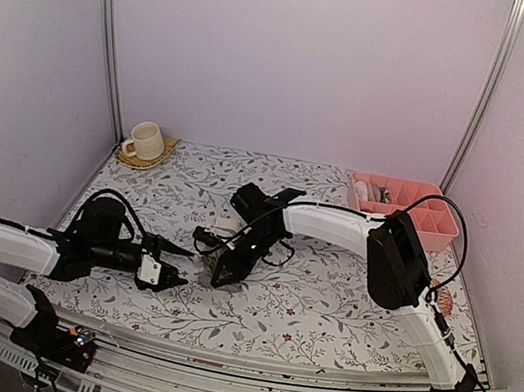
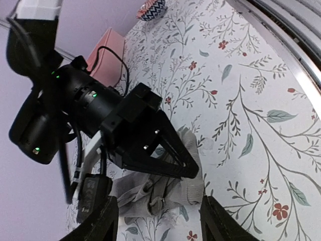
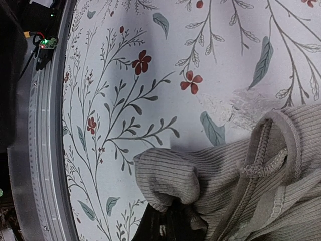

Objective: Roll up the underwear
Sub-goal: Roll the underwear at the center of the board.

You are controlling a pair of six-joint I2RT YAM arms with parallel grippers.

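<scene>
The underwear (image 2: 145, 198) is a rumpled grey-brown ribbed cloth with a thick hem, lying mid-table. In the top view only a pale bit of the underwear (image 1: 226, 223) shows beside the right arm. My right gripper (image 2: 193, 172) points down onto it, shut on a fold of the cloth. In the right wrist view the ribbed underwear (image 3: 225, 170) bulges over the closed right gripper (image 3: 170, 226). My left gripper (image 1: 167, 276) hangs above the table just left of it, open. Its own view has the left gripper (image 2: 160, 226) with a finger on either side, the cloth just ahead and not touched.
A cream mug (image 1: 145, 142) on a coaster stands at the back left. At the back right is a pink divided tray (image 1: 403, 203). A small chevron-patterned round thing (image 2: 150, 9) lies near the right edge. The metal front rail (image 1: 242, 365) runs along the near side.
</scene>
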